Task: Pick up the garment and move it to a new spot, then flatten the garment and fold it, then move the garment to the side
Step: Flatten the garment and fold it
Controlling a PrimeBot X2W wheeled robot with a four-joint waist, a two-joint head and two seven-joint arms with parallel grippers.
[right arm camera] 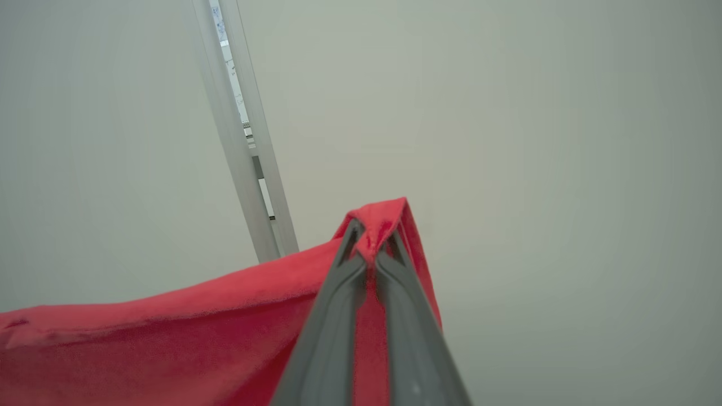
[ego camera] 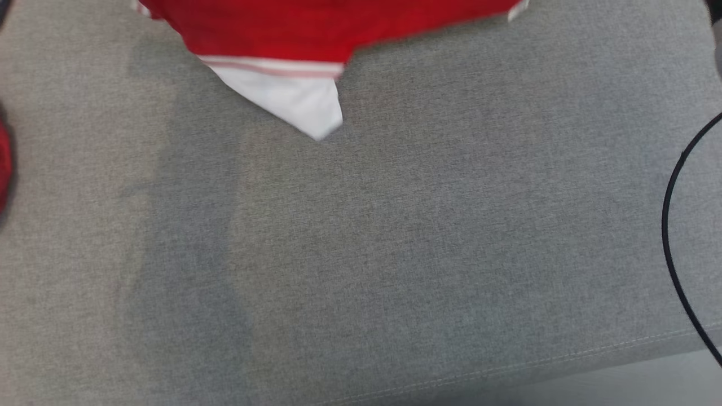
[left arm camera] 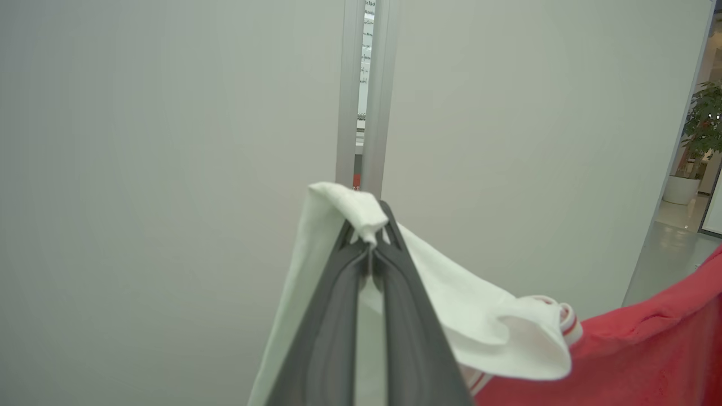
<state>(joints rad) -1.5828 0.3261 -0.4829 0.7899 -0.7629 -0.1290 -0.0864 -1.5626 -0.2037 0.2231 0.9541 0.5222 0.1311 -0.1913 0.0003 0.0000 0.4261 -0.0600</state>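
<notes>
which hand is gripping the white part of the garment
The left hand: it pinches a white fold of the garment, while the right hand grips plain red cloth.

The red fabric garment with a white striped sleeve [ego camera: 316, 28] is blurred and cut off at the far edge. A red patch [ego camera: 3, 163] at the left edge is too cropped to identify; a thin black cable [ego camera: 665, 225] runs off right

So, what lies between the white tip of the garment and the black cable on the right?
Nothing but bare grey upholstery. The head view shows that stretch between the garment and the black cable with no object on it.
</notes>
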